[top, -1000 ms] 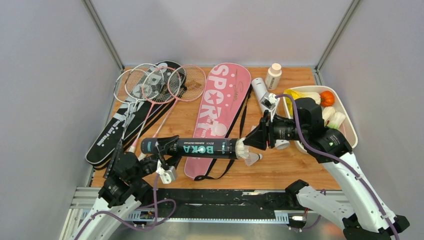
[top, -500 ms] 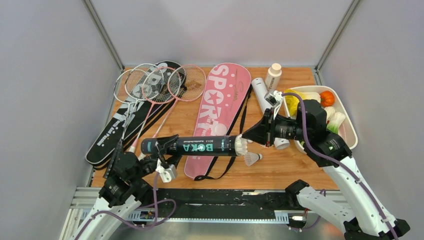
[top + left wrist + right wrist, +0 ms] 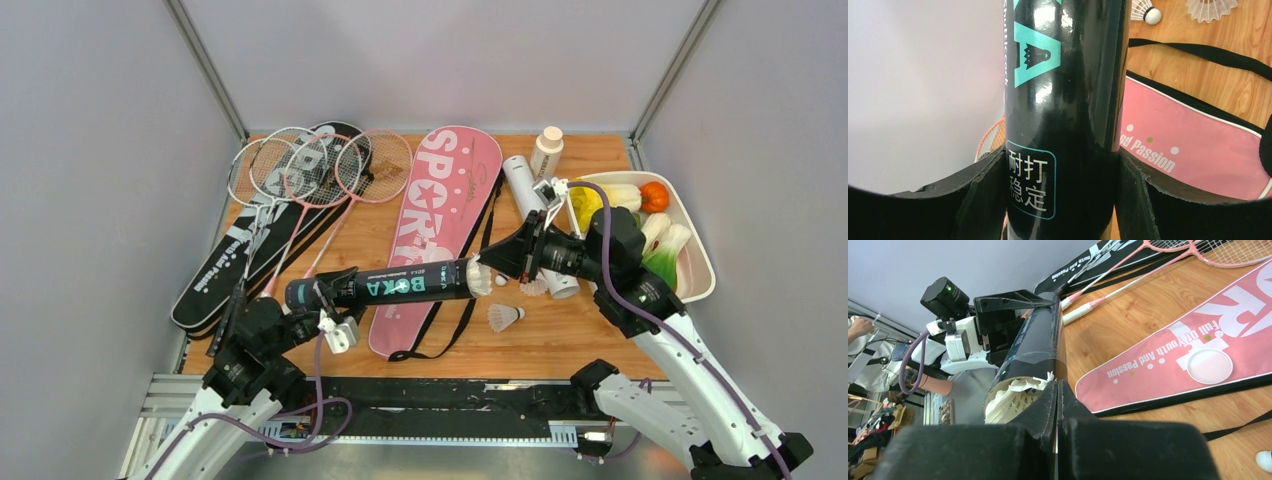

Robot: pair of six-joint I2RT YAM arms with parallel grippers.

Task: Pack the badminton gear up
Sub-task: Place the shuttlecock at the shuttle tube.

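Black tube (image 3: 400, 285) in left gripper (image 3: 335, 289) (shuttlecocks (image 3: 1015, 395) inside), right gripper (image 3: 1055, 386) closed at mouth

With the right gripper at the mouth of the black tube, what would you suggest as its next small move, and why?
Probably push the shut right gripper slightly further along the axis of the black tube. A shuttlecock sits in its mouth with feathers poking out, the fingertips are right at it, and the left gripper clamps the tube to brace the push.
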